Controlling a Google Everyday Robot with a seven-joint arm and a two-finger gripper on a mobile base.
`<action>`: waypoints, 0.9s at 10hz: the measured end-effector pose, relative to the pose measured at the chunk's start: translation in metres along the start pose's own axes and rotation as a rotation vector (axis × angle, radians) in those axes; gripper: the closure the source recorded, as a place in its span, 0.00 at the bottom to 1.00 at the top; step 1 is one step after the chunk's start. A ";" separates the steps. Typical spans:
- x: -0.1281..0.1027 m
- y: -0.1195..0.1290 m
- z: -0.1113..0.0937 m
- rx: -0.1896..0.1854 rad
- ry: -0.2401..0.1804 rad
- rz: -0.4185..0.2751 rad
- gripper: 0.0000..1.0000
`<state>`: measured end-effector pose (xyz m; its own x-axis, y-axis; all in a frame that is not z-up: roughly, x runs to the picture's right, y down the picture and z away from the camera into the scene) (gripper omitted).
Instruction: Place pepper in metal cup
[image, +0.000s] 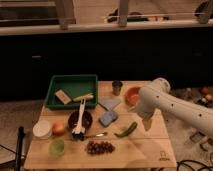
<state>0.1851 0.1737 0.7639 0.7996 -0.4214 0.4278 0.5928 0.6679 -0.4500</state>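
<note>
The green chili pepper (126, 130) lies flat on the wooden table (145, 150), right of centre. The small grey metal cup (117, 87) stands upright at the table's back edge, left of the orange bowl (131, 94). My white arm reaches in from the right, its bend covering part of the orange bowl. The gripper (148, 123) hangs down just right of the pepper's upper end, a little above the table, and appears empty.
A green tray (55, 85) with small items sits at the back left. Two blue sponges (108, 117), a dark bowl (86, 120) holding a white brush, a white tub (42, 128), an orange fruit (59, 128), a light green cup (56, 146) and grapes (100, 147) fill the left half.
</note>
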 end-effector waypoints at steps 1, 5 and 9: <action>0.000 0.000 0.009 -0.011 -0.026 0.016 0.20; -0.002 0.003 0.037 -0.053 -0.095 0.071 0.20; -0.015 0.004 0.052 -0.073 -0.140 0.070 0.20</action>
<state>0.1701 0.2149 0.7966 0.8208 -0.2828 0.4964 0.5460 0.6440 -0.5359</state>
